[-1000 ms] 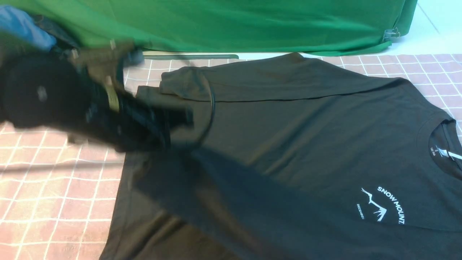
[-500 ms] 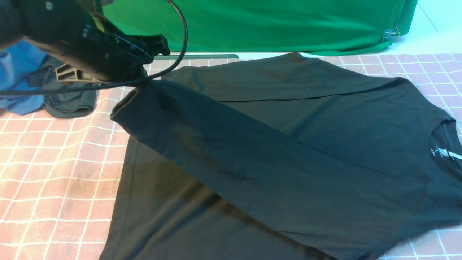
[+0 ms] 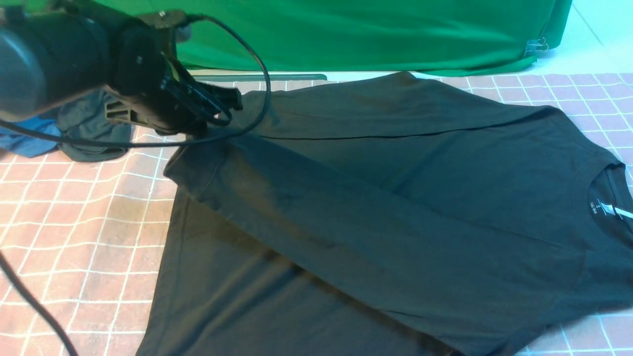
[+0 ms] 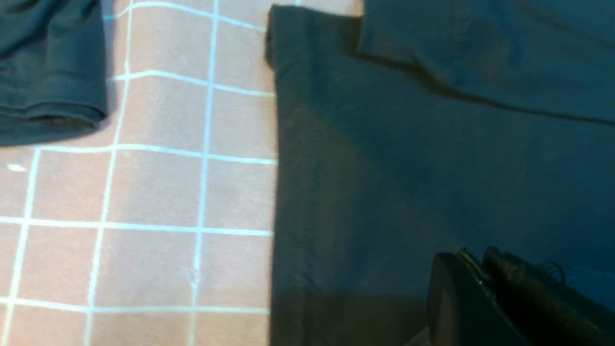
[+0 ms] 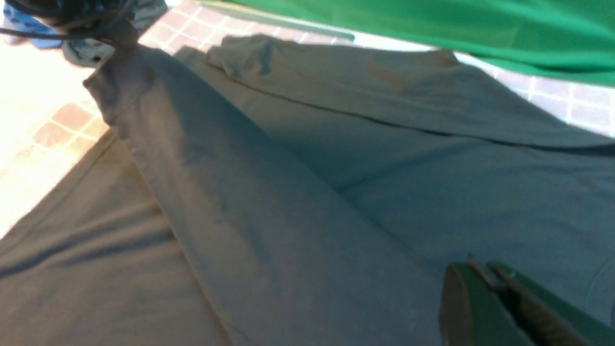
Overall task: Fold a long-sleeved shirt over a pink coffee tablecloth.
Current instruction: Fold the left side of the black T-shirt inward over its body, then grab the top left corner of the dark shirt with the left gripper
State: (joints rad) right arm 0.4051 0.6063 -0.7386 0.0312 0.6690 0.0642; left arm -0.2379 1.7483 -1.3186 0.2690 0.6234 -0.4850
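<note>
While 1 sleeve of the black shirt (image 3: 316,232) slants from lower right to upper left of the front view, its cuff is pinched in the left gripper (image 4: 473,254). Beneath the shirt lies the pink tablecloth (image 3: 84,237); the right gripper's (image 5: 480,264) fingers are together.

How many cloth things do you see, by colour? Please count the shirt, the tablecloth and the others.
Black: 1 (shirt)
Pink: 1 (tablecloth)
Green: 1 (cloth)
Blue: 1 (garment)
Dark grey: 1 (garment)
Total: 5
</note>
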